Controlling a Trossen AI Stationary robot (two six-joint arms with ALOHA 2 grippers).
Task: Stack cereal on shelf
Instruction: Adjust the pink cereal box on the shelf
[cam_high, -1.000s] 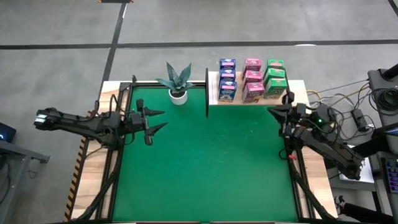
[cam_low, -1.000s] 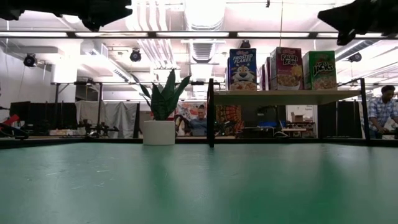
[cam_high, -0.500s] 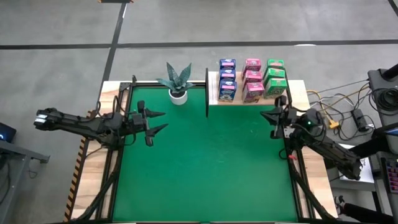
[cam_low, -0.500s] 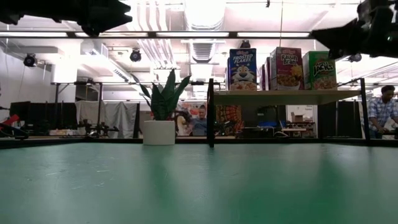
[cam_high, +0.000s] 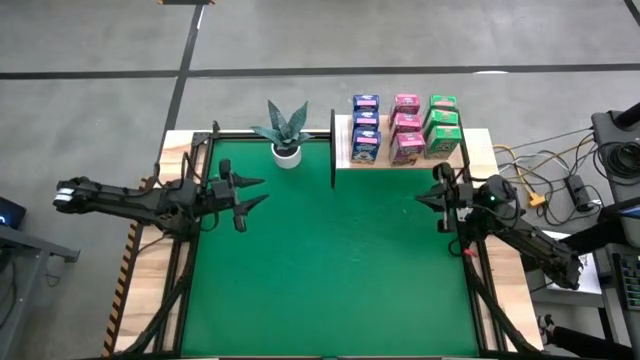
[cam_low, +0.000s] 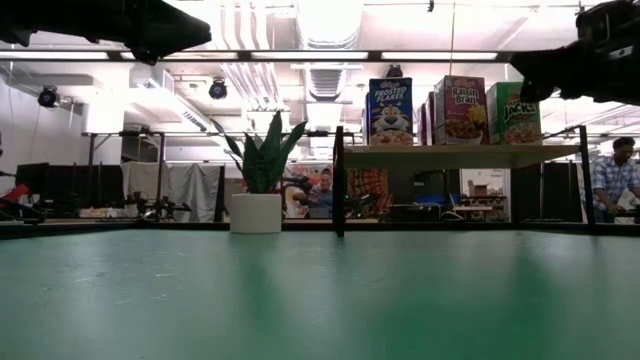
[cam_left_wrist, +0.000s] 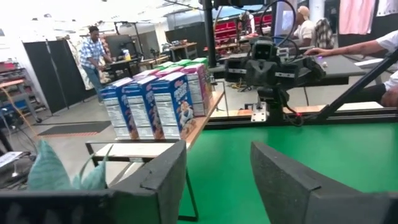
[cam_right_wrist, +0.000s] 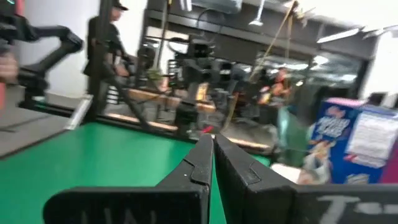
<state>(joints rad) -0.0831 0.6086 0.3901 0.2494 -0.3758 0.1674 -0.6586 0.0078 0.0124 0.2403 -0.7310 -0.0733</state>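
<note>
Fingers of the left gripper (cam_high: 253, 192) stand parted around nothing, above the green mat's (cam_high: 330, 260) left edge. The right gripper (cam_high: 424, 196) has its fingers pressed together, empty, over the mat's right edge. Nine cereal boxes (cam_high: 405, 128) stand in blue, pink and green rows on the shelf (cam_high: 343, 150), beside a potted plant (cam_high: 284, 133).

A green mat (cam_high: 330, 260) covered the middle of a light wooden table (cam_high: 505, 290). At the far edge, a flat light-wood shelf with thin black uprights (cam_high: 342, 152) carried nine small cardboard cereal boxes (cam_high: 405, 128) in three rows running front to back. A potted plant in a white pot (cam_high: 285, 135) stood just left of the shelf. The left gripper (cam_high: 250, 192) hung over the mat's left side, the right gripper (cam_high: 425, 193) over its right side, well apart
</note>
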